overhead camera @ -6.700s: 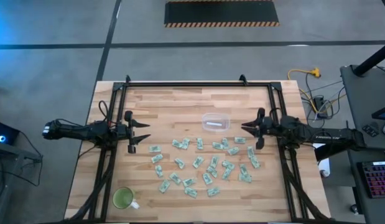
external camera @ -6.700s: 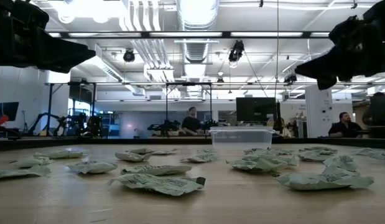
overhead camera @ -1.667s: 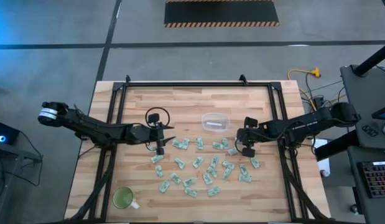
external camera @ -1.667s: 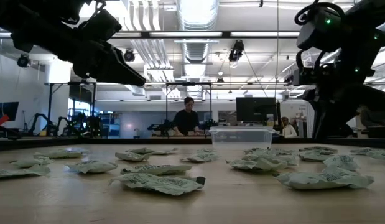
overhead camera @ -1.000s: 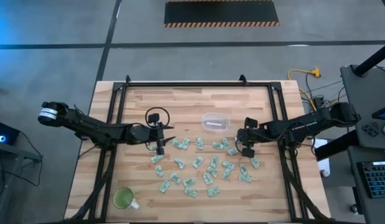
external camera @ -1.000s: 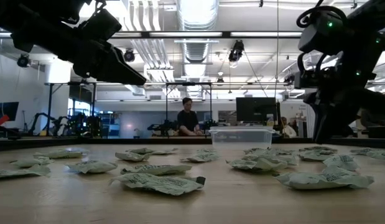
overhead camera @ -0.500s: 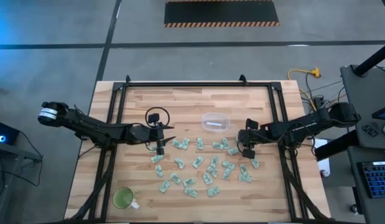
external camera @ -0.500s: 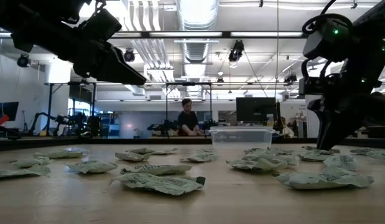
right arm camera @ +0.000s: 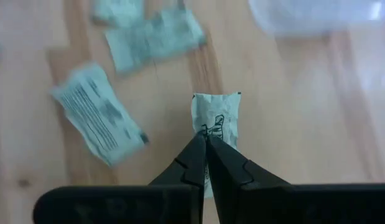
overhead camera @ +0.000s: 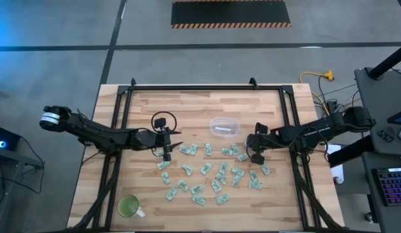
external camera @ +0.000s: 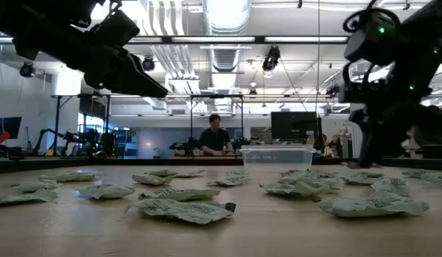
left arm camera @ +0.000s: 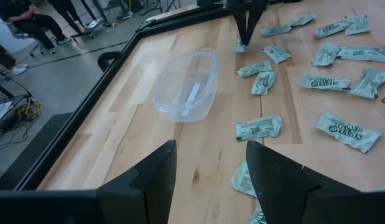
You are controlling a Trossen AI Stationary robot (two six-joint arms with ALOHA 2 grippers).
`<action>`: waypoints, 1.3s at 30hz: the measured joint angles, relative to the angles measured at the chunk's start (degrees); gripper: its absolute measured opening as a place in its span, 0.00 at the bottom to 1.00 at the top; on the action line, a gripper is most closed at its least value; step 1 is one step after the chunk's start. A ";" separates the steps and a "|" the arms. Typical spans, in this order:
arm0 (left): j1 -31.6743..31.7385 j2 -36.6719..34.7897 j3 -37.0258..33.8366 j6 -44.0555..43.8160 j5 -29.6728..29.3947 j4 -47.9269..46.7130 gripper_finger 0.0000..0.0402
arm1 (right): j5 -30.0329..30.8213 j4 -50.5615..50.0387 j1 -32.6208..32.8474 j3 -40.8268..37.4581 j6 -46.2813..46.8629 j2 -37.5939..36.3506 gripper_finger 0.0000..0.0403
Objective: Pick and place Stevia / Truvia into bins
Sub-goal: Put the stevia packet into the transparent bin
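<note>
Many pale green and white sachets (overhead camera: 206,169) lie flat and scattered across the middle of the wooden table (overhead camera: 187,110). They also show in the low view (external camera: 181,208). The clear tub (overhead camera: 224,127) stands just beyond them, with a thin white strip (overhead camera: 223,131) inside. It also shows in the left wrist view (left arm camera: 186,84). My right gripper (overhead camera: 255,157) points down at the right end of the scatter, and its wrist view (right arm camera: 206,138) shows it shut on one sachet (right arm camera: 216,112). My left gripper (overhead camera: 166,150) hovers open and empty at the left end of the scatter, which its wrist view (left arm camera: 208,180) also shows. My right gripper pinches one sachet between its two fingertips, near its middle. One end of the sachet sticks out past the tips. The fingers come from above, pointing down. The table under it is blurred and the sachet is sharp, so it seems lifted a little.
A green cup with a handle (overhead camera: 129,206) stands at the table's near left corner. A black frame (overhead camera: 187,88) runs along the far edge and both sides. There is bare wood between the tub and the far edge. People show in the room beyond the table (external camera: 215,135).
My right gripper has dipped down onto the sachets at the right end of the scatter and come back up a little, shifting slightly toward the table's left.
</note>
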 joint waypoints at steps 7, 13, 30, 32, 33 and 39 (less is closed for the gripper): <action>-0.02 0.00 -0.07 0.02 0.00 -0.04 0.44 | 1.80 -1.68 0.00 8.61 -6.50 -0.04 0.02; -0.02 0.00 -0.09 0.02 -0.02 -0.08 0.44 | 8.22 0.62 -0.71 13.74 -13.74 0.19 0.02; -0.02 0.00 -0.16 -0.05 0.00 0.25 0.44 | 9.16 16.33 -10.51 15.71 -20.18 18.24 0.04; -0.02 -0.01 -0.17 -0.07 0.00 0.37 0.44 | 9.14 16.33 -10.54 16.43 -20.31 19.34 0.07; -0.02 -0.02 -0.17 -0.07 0.00 0.31 0.44 | 9.09 16.48 -10.54 16.75 -20.67 19.73 0.09; -0.02 -0.01 -0.18 -0.08 0.00 1.12 0.44 | 12.66 16.16 -10.51 17.69 -22.54 19.21 0.18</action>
